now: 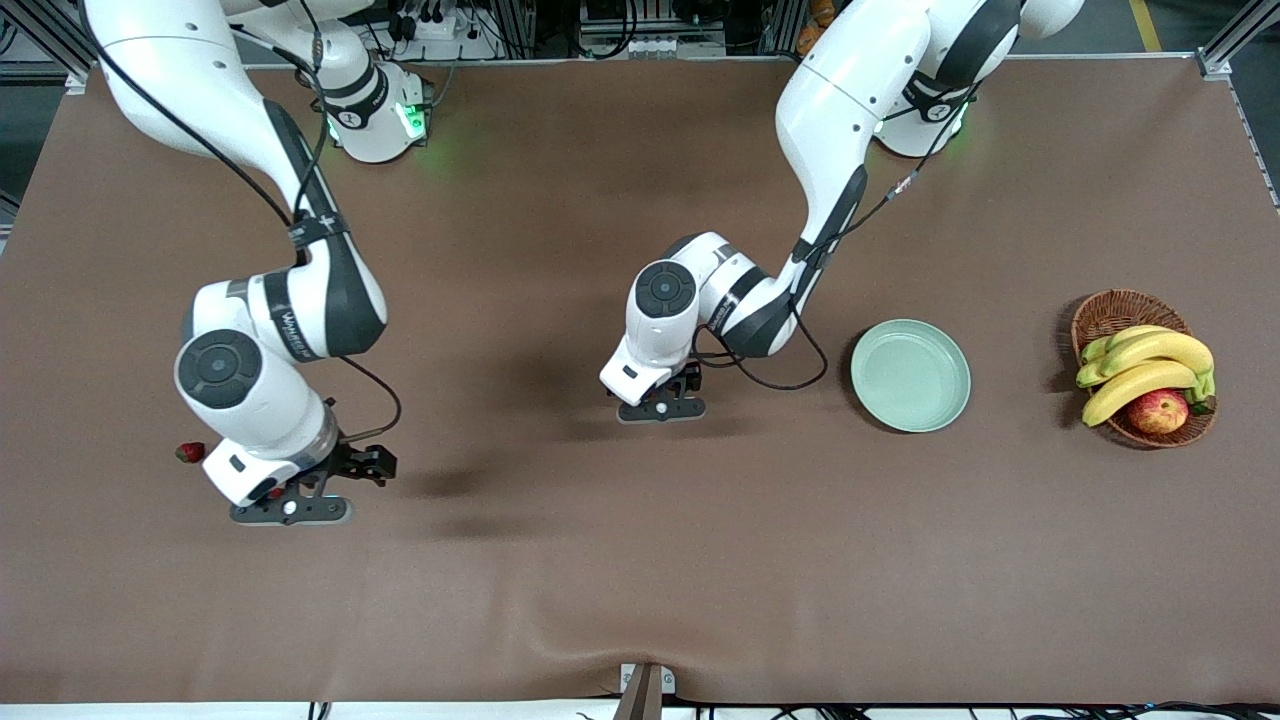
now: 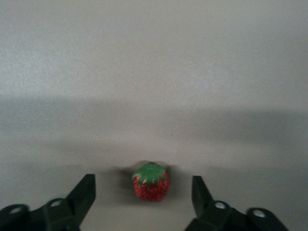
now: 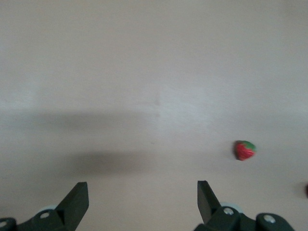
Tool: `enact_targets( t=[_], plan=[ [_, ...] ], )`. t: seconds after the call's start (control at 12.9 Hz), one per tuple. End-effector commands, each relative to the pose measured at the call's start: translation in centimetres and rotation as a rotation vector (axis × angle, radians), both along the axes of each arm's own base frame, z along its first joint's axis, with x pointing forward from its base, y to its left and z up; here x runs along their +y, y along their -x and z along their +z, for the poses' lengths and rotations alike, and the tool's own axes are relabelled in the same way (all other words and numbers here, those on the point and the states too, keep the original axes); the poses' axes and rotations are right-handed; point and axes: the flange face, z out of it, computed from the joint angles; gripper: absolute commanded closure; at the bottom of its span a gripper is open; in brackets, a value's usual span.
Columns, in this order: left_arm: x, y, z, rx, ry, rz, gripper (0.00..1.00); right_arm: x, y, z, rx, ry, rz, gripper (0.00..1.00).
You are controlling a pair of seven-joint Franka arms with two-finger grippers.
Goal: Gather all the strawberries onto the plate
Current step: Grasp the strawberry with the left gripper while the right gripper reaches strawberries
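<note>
The left pincer sits low on the worktop with its jaws spread either side of a strawberry, not touching it. The plate lies empty just beside, toward the left arm's end. The right pincer hangs released above bare cloth; a second strawberry lies near it, at the right arm's end

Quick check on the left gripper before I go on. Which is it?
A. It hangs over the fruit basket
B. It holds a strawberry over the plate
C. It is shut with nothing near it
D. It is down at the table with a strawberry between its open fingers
D: the left wrist view shows the strawberry lying on the table between the left gripper fingers, with a gap on each side.
</note>
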Motion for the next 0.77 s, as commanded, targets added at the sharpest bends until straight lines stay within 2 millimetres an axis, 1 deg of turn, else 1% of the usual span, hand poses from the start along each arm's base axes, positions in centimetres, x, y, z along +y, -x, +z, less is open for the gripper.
enact_targets(
  t=[0.0, 0.08, 0.15, 0.23, 0.31, 0.39, 0.46, 0.54, 0.62, 0.7],
  plan=[
    [-0.5, -0.5, -0.3, -0.035, -0.003, -0.003, 0.24, -5.5, 1.2, -0.1, 0.029, 0.007, -0.023, 0.00],
    [-0.4, -0.4, -0.8, -0.030, -0.007, -0.003, 0.27, -7.3, 1.1, -0.4, 0.037, 0.007, -0.048, 0.00],
    [-0.5, -0.3, -0.8, -0.030, -0.007, -0.005, 0.31, -9.3, 1.1, -1.1, 0.047, 0.008, -0.077, 0.00],
    [-0.5, -0.3, -1.0, -0.028, -0.009, -0.005, 0.40, -11.9, 1.1, -1.8, 0.057, 0.008, -0.113, 0.00],
    [-0.5, -0.3, -1.1, -0.027, -0.010, -0.005, 0.58, -14.3, 1.1, -2.9, 0.071, 0.004, -0.150, 0.00],
    [-0.5, -0.3, -1.1, -0.028, -0.011, -0.006, 0.71, -15.9, 1.2, -3.8, 0.082, 0.001, -0.176, 0.00],
    [-0.5, -0.2, -1.2, -0.027, -0.013, -0.008, 0.83, -16.8, 1.2, -4.8, 0.091, 0.001, -0.188, 0.00],
    [-1.0, 0.2, -0.4, -0.045, -0.022, -0.029, 0.97, -17.1, 1.0, -5.7, 0.086, -0.002, -0.190, 0.00],
    [-0.1, -0.9, 1.4, -0.089, -0.055, -0.038, 1.00, -17.3, 0.7, -6.7, 0.063, -0.010, -0.203, 0.00],
    [0.6, -1.9, 3.3, -0.107, -0.062, -0.028, 1.00, -17.6, 0.3, -8.2, 0.040, -0.020, -0.214, 0.00]
  ],
)
